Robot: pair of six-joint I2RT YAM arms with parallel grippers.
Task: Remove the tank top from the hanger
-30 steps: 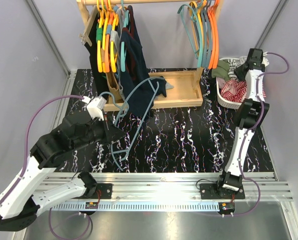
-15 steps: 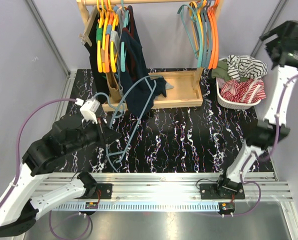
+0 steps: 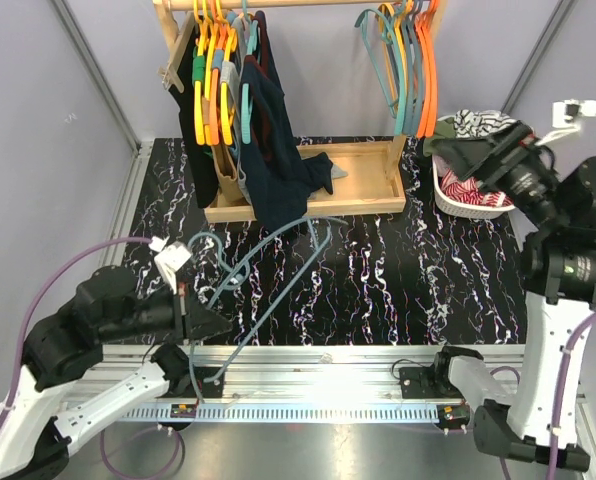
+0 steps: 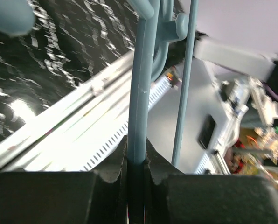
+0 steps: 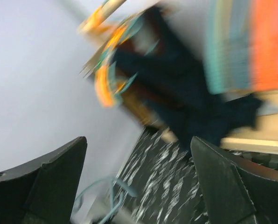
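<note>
Left gripper (image 4: 136, 163) clamps thin bar of teal hanger (image 3: 268, 268), well above near-left part of table (image 3: 398, 280). Hanger bare, far end near tank top (image 3: 276, 170). Dark tank top hangs at rack (image 3: 373, 185), hem on its wooden floor. Right gripper (image 5: 139, 186) raised near basket (image 3: 456, 207), fingers wide apart.

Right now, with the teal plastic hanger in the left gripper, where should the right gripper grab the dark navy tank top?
Nowhere on it: the held hanger is already bare. The teal plastic hanger slants across the front-left.
</note>
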